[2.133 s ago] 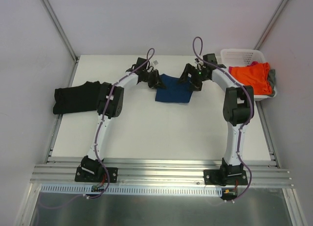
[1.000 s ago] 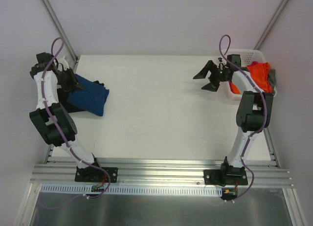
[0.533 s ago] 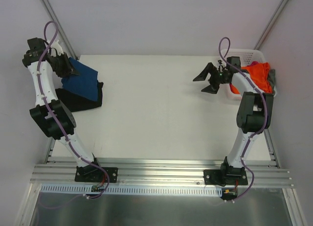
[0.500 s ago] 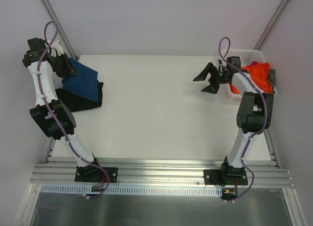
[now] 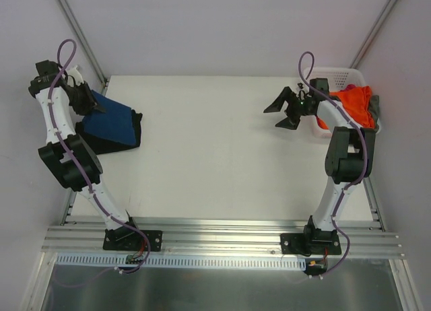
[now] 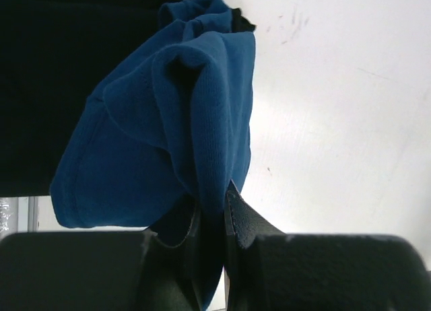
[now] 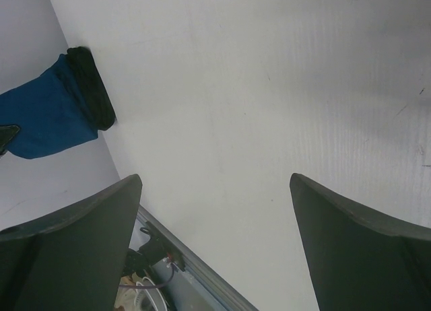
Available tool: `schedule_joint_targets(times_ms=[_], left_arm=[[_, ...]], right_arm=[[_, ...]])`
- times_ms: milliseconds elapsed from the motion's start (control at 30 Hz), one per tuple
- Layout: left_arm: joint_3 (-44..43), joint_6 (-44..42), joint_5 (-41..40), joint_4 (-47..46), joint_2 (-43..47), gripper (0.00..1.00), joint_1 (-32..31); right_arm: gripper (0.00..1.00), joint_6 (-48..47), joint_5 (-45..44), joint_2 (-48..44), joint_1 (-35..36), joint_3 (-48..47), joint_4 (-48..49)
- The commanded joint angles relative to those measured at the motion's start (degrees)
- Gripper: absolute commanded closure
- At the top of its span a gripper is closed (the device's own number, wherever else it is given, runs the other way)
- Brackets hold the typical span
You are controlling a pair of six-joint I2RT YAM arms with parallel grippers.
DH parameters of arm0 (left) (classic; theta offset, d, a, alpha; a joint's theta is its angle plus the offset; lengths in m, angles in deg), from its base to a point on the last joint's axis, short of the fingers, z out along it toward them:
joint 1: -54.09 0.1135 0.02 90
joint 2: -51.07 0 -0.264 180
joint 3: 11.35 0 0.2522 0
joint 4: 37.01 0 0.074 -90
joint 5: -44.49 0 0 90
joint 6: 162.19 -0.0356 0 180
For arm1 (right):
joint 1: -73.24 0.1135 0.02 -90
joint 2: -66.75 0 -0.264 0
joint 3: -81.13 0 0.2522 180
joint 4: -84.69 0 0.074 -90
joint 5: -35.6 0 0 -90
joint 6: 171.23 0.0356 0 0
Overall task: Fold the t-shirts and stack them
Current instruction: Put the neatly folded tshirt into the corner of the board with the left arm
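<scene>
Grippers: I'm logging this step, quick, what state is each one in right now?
Left gripper: shut on the navy t-shirt.
Right gripper: open, holding nothing.

Deep blue t-shirt (image 5: 113, 117), black t-shirt (image 5: 111, 146), orange t-shirt (image 5: 351, 101), grey t-shirt (image 5: 374, 109), white basket (image 5: 333, 73), white table (image 5: 215, 149)

No writing, label, brand mark, number or sign can be read in any of the views.
</scene>
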Motion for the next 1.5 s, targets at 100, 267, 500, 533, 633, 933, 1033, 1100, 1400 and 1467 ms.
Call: schedule_joint_targets(times_ms=[100, 267, 500, 533, 633, 933, 1033, 1100, 1400, 1467], left_arm=[[0.17, -1.50, -5.74, 0.79, -2.74, 1.00, 0.90], [-0.97, -2.81, -12.75, 0.44, -7.12, 1.00, 0.47], [-4.57, -5.01, -22.00, 0.52, -12.23, 1.00, 0.38], [-4.84, -5.01, -22.36, 0.35, -12.76, 1.00, 0.38], [-5.80, -5.10, -24.20, -0.18, -13.90, 1.00, 0.29], [-8.09, -6.51, -30.35, -1.23, -17.24, 1.00, 0.11], [-7.39, -6.77, -31.58, -1.32, -17.68, 1.00, 0.03], [-5.90, -6.95, -32.81, -1.32, -17.33, 1.00, 0.03], [-4.31, -7.47, -37.11, -1.58, -16.98, 0.70, 0.03], [-4.14, -7.65, -37.56, -1.93, -16.72, 0.38, -0.06]], right_arm=[[0.03, -0.15, -0.14, -3.59, 0.71, 0.97, 1.59], [0.03, -0.41, -0.14, -3.50, 0.71, 1.76, 1.86], [0.03, -0.94, -0.41, -3.50, 1.85, 2.20, 1.68], [0.03, -1.03, -0.50, -3.41, 1.94, 2.20, 1.68], [0.03, -1.20, -0.50, -3.41, 2.38, 2.38, 1.95], [0.03, -1.64, -0.85, -2.80, 3.96, 2.29, 1.86], [0.03, -1.56, -1.02, -2.80, 4.40, 2.12, 1.77], [0.03, -1.64, -1.02, -2.71, 4.40, 1.94, 1.86], [0.03, -1.64, -0.85, -2.44, 4.40, 0.80, 2.12], [0.03, -3.04, -1.20, -2.62, 4.40, 0.27, 1.25]])
